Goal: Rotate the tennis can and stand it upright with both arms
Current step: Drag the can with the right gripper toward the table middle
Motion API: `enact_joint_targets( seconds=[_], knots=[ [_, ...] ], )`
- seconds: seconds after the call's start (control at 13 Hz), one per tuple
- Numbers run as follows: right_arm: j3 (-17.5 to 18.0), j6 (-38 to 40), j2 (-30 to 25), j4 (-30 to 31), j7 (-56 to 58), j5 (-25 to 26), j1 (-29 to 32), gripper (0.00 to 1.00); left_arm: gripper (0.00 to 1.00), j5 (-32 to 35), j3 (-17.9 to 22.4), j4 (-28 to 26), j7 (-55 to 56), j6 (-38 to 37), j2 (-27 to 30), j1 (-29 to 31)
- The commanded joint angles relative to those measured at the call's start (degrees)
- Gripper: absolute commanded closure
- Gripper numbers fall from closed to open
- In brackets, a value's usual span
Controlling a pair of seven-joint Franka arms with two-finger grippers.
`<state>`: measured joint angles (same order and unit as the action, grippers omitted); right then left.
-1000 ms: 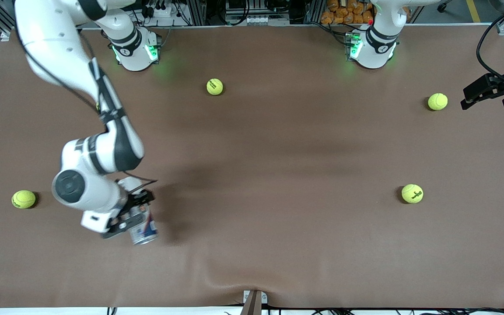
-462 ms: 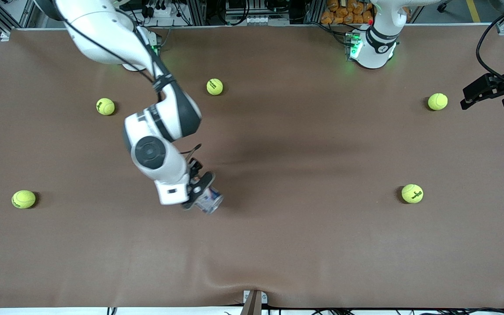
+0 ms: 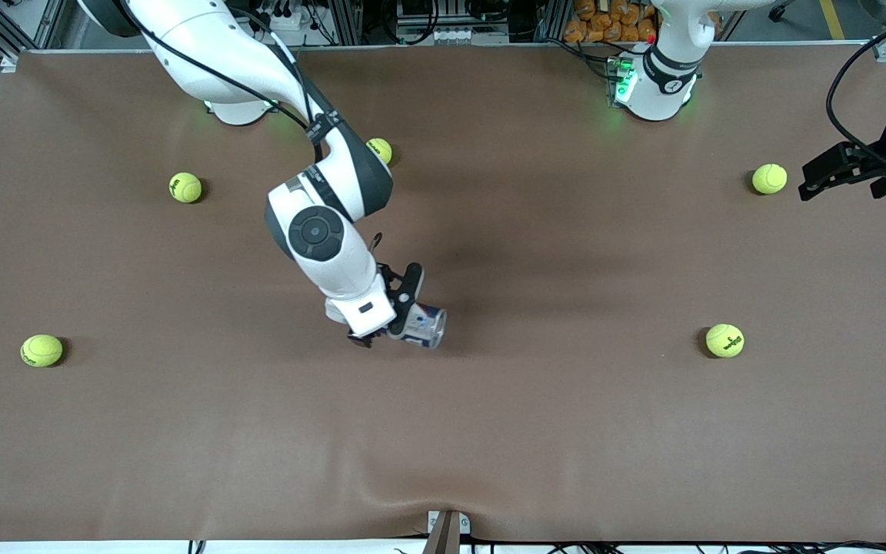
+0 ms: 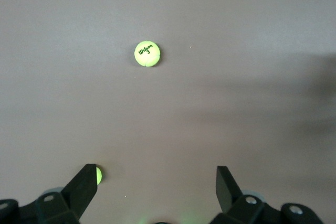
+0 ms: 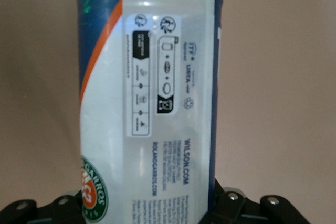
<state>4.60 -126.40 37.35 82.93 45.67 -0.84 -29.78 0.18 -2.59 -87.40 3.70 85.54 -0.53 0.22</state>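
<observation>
A: Since a second ago the right arm has swung the tennis can away from its own end of the table and toward the middle, and it has come farther from the front camera on the way.

B: Nearest that camera now?

A: Two balls, one toward the right arm's end, one toward the left arm's end. Just above them in the front view sits the right tool, clamped tight on the can's lower part. The right wrist view has the label filling the frame with the black fingers at its base.

B: Which way does the can lie?

A: Tilted rather than flat or upright, I judge; its long axis runs out from the right tool toward the left arm's end, silvery rim leading. So the free end points at the arm that would take it.

B: And that arm?

A: Well apart. The left tool hangs over the table edge at its own end, jaws spread wide, holding nothing, near a ball. It has begun to move inward. Farther still lie two more balls, one half hidden by the right arm.
</observation>
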Motion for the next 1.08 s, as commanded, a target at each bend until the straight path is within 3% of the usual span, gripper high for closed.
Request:
enact_joint_targets(
  seconds=[0.0, 0.23, 0.54, 1.0],
  knots=[
    [0.3, -3.8, 0.7, 0.5, 7.9, 0.5, -3.4, 0.28, 0.00, 0.3, -0.3, 0.8, -0.5, -0.5, -2.4, -0.1],
    [0.1, -7.8, 2.5, 0.4, 15.0, 2.0, -7.2, 0.27, 0.00, -0.7, -0.4, 0.7, -0.9, -0.8, -3.8, -0.1],
    [0.1, -10.4, 6.6, 0.2, 14.1, 2.8, -7.7, 0.27, 0.00, -2.0, -0.3, 0.7, -1.2, -1.2, -5.4, 0.5],
    [-1.7, -15.7, 10.4, 0.2, 1.7, 3.7, -8.0, 0.22, 0.00, -13.4, 0.0, 0.6, -1.3, -2.6, -7.8, 0.8]
  ],
)
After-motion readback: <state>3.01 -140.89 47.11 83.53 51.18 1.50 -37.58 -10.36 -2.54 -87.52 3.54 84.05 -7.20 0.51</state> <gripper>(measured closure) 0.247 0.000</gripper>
